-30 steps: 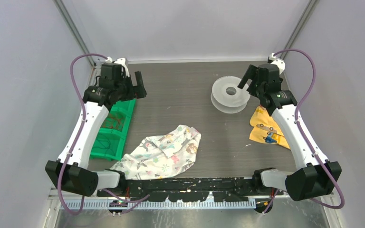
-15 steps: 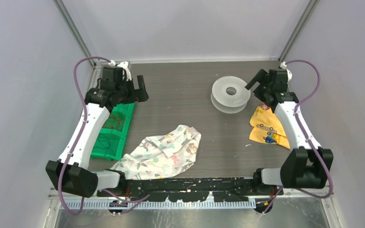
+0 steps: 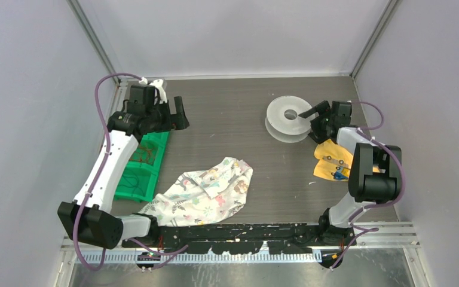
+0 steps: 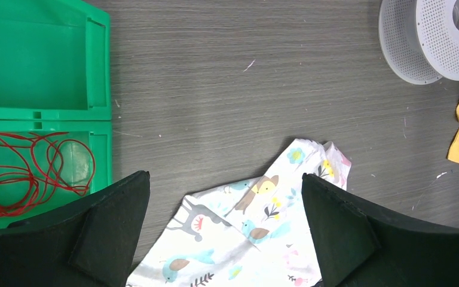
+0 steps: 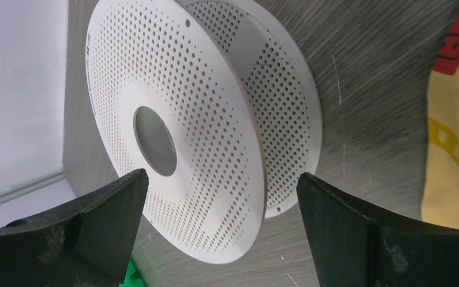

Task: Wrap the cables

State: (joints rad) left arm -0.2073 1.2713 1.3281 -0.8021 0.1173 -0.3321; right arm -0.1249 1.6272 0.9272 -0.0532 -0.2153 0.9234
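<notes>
Left gripper (image 3: 178, 113), jaws spread and empty, hovers over desk (image 3: 227, 107); cables (image 4: 30, 173) lie near-left in green bin (image 4: 36, 72), closest to this arm.

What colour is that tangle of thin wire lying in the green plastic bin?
Red; the thin tangled wire shows best in the left wrist view.

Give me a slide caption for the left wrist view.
Open left claw hovers over patterned cloth; red cables lie tangled in the green bin.
</notes>
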